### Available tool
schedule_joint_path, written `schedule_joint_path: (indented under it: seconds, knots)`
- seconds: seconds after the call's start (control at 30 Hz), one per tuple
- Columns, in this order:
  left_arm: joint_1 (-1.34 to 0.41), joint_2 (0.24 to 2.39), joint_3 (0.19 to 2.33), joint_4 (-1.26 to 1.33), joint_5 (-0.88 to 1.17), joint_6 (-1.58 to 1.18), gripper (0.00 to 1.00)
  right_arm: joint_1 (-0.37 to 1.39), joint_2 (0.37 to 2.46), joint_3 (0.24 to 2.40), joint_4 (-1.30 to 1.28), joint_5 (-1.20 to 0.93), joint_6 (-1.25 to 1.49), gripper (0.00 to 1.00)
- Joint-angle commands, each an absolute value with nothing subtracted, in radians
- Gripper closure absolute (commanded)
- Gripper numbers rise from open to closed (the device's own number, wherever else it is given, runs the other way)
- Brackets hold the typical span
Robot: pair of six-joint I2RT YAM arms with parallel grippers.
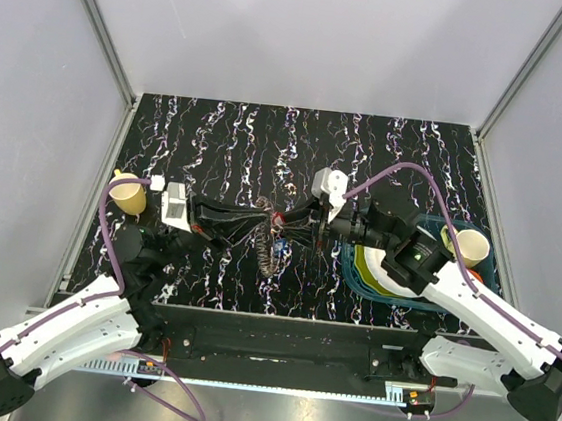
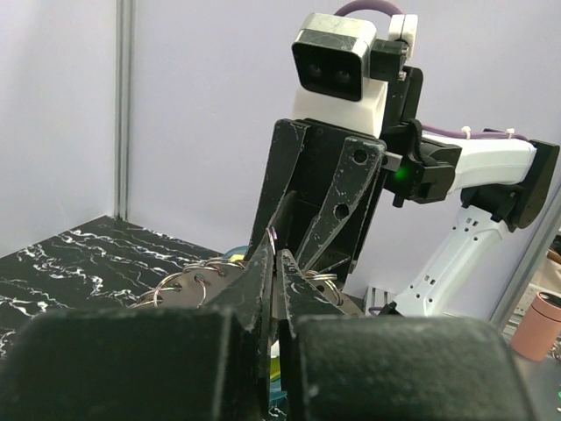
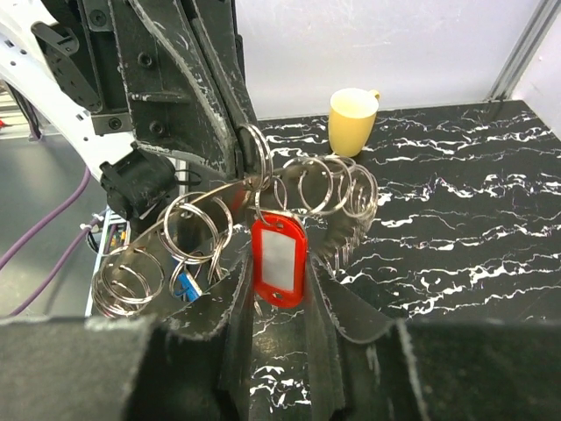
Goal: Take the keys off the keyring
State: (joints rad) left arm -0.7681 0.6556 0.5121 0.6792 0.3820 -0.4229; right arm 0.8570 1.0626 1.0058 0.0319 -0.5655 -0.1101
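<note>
The keyring (image 3: pixel 200 216), a big metal ring strung with several small split rings, hangs in the air between both arms; in the top view the keyring (image 1: pixel 267 249) droops below them. My left gripper (image 2: pixel 279 252) is shut on its wire edge. From the ring hangs a red plastic key (image 3: pixel 279 260) tag, and my right gripper (image 3: pixel 280 270) is closed on that tag from both sides. A small blue key (image 3: pixel 185 286) dangles lower left on the ring. In the top view the left gripper (image 1: pixel 254 225) and right gripper (image 1: pixel 300 224) meet nose to nose.
A yellow cup (image 1: pixel 130 196) stands at the left edge of the black marbled table (image 1: pixel 239 136). On the right a teal bin (image 1: pixel 369 280) holds plates and a cream cup (image 1: pixel 469 247). Grey walls enclose three sides.
</note>
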Motion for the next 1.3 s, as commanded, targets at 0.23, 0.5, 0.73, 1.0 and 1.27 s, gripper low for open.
schedule_joint_path:
  seconds: [0.23, 0.5, 0.73, 1.0, 1.27]
  knots:
    - [-0.759, 0.63, 0.515, 0.775, 0.336, -0.393, 1.0, 0.857, 1.043, 1.072, -0.052, -0.451, -0.1, 0.68]
    - [-0.758, 0.623, 0.52, 0.75, 0.422, -0.394, 1.0, 0.857, 0.93, 1.04, -0.031, -0.413, -0.12, 0.57]
    - [-0.758, 0.618, 0.529, 0.739, 0.514, -0.411, 1.0, 0.854, 0.925, 1.054, 0.028, -0.541, -0.118, 0.58]
    - [-0.756, 0.607, 0.532, 0.758, 0.548, -0.443, 1.0, 0.854, 0.992, 1.112, 0.031, -0.726, -0.071, 0.64]
    - [-0.756, 0.612, 0.529, 0.778, 0.566, -0.465, 1.0, 0.853, 0.996, 1.095, 0.063, -0.745, -0.041, 0.67]
